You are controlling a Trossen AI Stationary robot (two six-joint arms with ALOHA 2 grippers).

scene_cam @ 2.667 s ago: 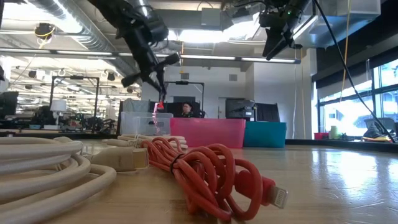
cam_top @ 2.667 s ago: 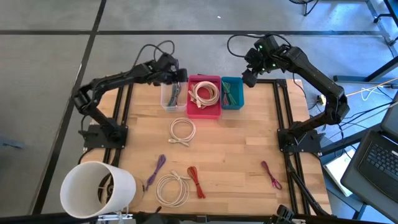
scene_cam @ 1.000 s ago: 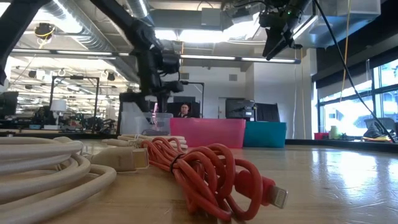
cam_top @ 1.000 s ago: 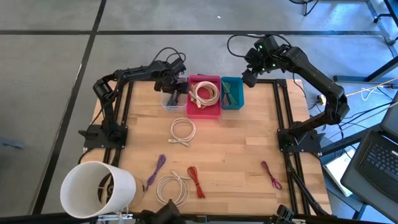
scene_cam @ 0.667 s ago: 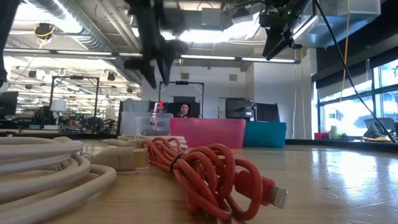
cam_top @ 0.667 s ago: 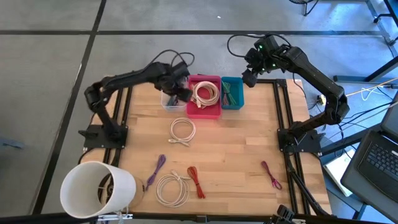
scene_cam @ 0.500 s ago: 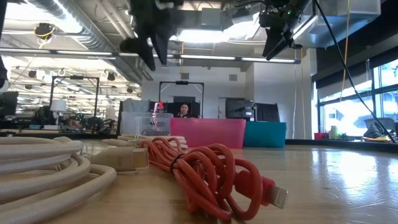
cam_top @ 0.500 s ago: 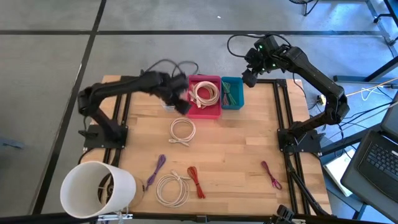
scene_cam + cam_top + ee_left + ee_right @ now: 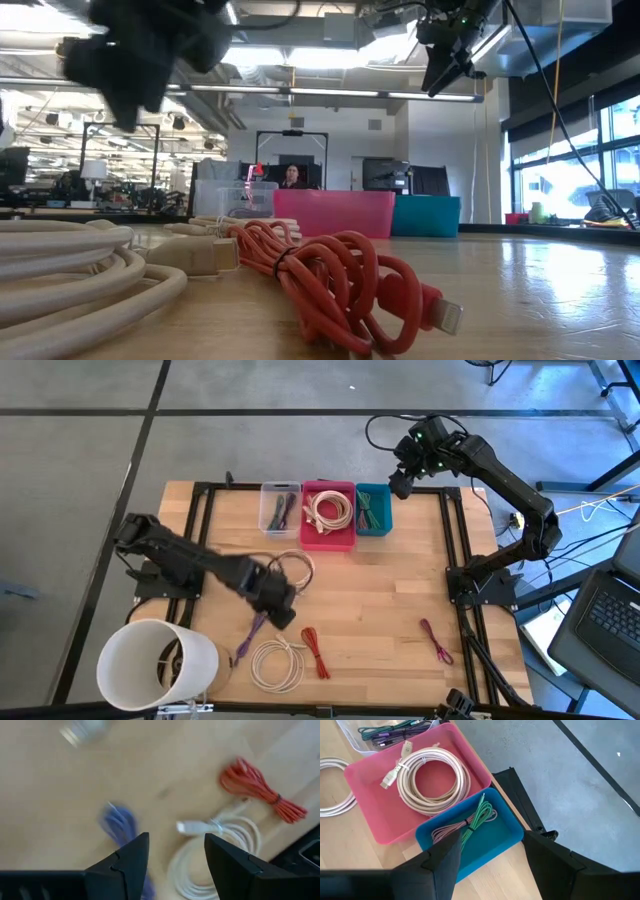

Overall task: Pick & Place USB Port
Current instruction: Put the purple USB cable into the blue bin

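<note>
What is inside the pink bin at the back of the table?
The pink bin holds one coiled white cable with its plug lying at the coil's edge. The bin floor shows through the coil's middle; whatever lies beneath the loops themselves is covered.

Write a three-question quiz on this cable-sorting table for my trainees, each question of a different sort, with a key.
1. True or false: the pink bin holds a white cable coil.
2. Which bin holds the green cable? A clear, B pink, C blue.
3. Fill in: the left gripper hangs above the ____ cable near the table's front.

Key: 1 true; 2 C, the blue bin; 3 purple. The right gripper waits above the blue bin, open.
</note>
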